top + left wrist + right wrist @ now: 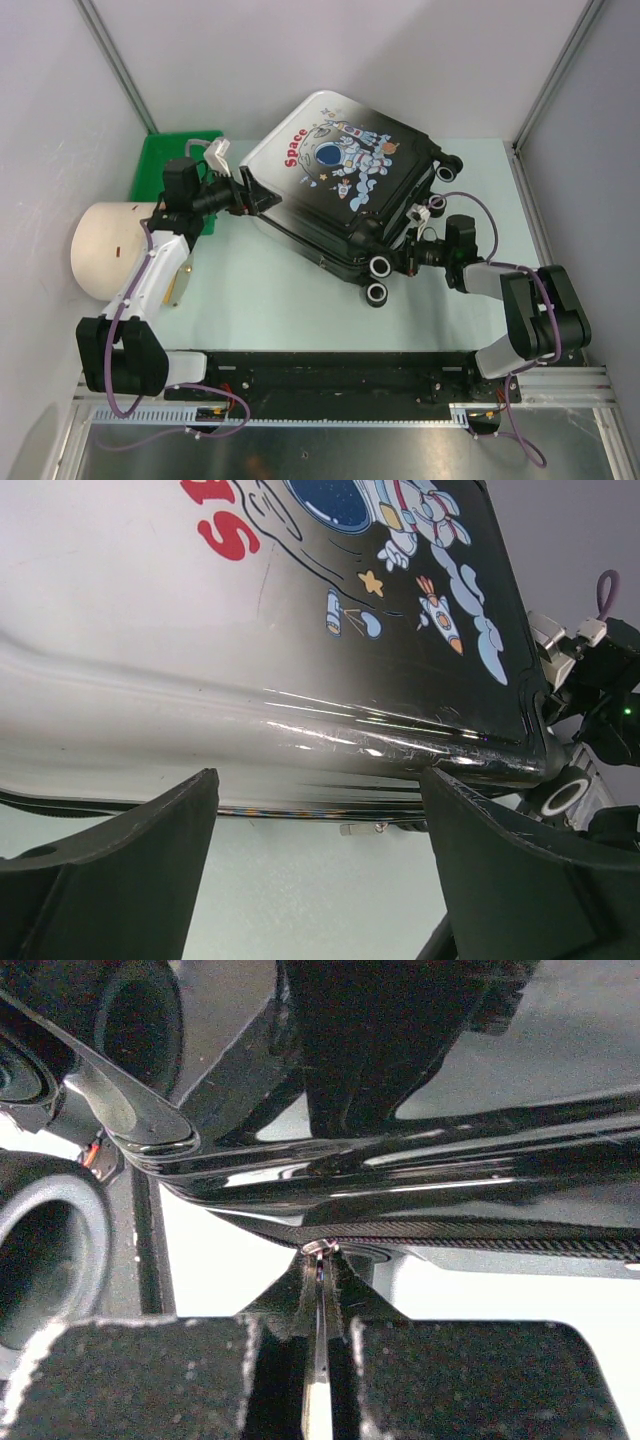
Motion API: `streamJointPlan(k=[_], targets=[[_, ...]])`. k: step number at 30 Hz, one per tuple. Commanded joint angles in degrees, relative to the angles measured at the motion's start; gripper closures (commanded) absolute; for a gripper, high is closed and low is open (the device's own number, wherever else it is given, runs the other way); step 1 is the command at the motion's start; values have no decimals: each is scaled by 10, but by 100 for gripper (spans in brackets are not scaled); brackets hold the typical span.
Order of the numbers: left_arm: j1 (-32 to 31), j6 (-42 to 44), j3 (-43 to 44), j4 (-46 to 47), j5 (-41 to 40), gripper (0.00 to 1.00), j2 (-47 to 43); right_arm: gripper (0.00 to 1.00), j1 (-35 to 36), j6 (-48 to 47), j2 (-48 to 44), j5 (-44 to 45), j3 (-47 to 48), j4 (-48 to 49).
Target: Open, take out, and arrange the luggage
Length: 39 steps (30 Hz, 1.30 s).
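Note:
The luggage [340, 180] lies flat and skewed on the table, astronaut print up, wheels [378, 280] toward the right. My left gripper [243, 195] is open at its white left edge. In the left wrist view the shell [300, 630] fills the top, and the gripper [318, 780] stands wide open just short of the seam, with a small zipper pull [362, 829] hanging beyond. My right gripper [408, 258] is at the wheel end. In the right wrist view it [320, 1260] is shut on a thin metal zipper pull [319, 1295] under the black zipper seam [480, 1235].
A green plastic tray [170, 160] stands at the back left, partly behind my left arm. A cream cylinder [105, 245] lies at the left wall beside that arm. A wheel [40, 1260] sits close left of my right gripper. Walls enclose the table on both sides.

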Motion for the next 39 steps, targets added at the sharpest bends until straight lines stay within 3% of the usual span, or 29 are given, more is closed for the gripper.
streamJointPlan(k=[1, 6, 10, 14, 17, 18, 20, 24, 25, 29, 34, 39], targets=[[7, 11, -4, 12, 1, 14, -19, 100, -36, 46, -13, 56, 9, 72], [14, 8, 4, 12, -25, 14, 1, 100, -56, 36, -51, 128, 23, 48], [23, 12, 19, 11, -50, 14, 33, 100, -63, -45, -84, 200, 32, -11], [28, 36, 53, 9, -18, 15, 54, 100, -83, -130, -76, 227, 34, 18], [17, 153, 80, 3, 51, 10, 24, 100, -98, -122, -47, 187, 51, 40], [15, 192, 86, -10, 121, 6, 11, 100, -99, -119, -36, 177, 67, 38], [-4, 280, 109, -33, 146, 2, -22, 100, -93, -108, -32, 158, 76, 34], [-144, 514, 207, -276, 60, 0, -17, 100, -73, -111, -36, 145, 82, 24], [-213, 545, 220, -300, 18, 0, -14, 100, -69, -110, -38, 143, 82, 20], [-383, 713, 246, -389, -129, 0, 24, 100, -60, -110, -43, 147, 82, 10], [-487, 788, 301, -401, -202, 0, 112, 100, -57, -121, -53, 161, 82, -10], [-513, 807, 379, -399, -240, 0, 204, 100, -55, -141, -53, 184, 81, -19]])
